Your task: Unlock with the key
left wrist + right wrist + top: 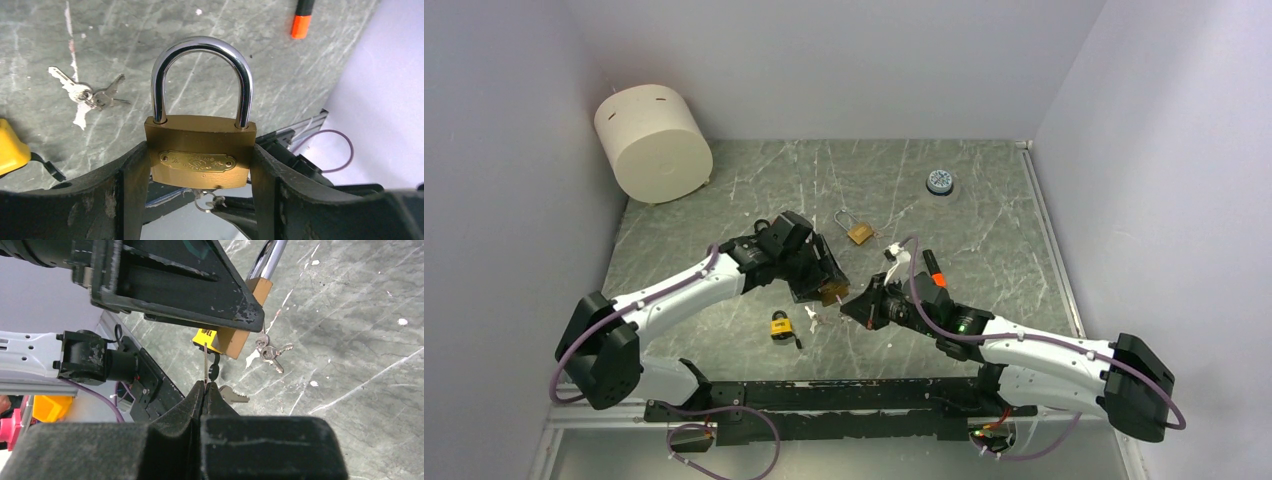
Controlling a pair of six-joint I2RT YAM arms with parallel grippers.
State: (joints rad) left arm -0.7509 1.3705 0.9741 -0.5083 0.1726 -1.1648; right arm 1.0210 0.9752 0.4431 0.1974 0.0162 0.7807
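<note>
My left gripper [824, 285] [200, 167] is shut on a brass padlock [200, 155] [832, 294] [241, 335], one finger on each side of its body, and holds it off the table. Both legs of the chrome shackle [201, 47] sit in the body. My right gripper [849, 305] [205, 386] is shut on a thin key [205, 362], seen edge-on, whose tip points up at the padlock's underside. The key's ring [205, 201] shows just below the lock. I cannot tell whether the blade is inside the keyhole. A second key [234, 396] hangs beside my right fingertips.
On the table lie a yellow padlock [780, 326] [10, 150], a loose bunch of keys [812, 318] [85, 94] [267, 352], another brass padlock [857, 231], an orange-tipped marker [934, 270] [301, 20] and a round tin [940, 182]. A white roll [652, 143] stands back left.
</note>
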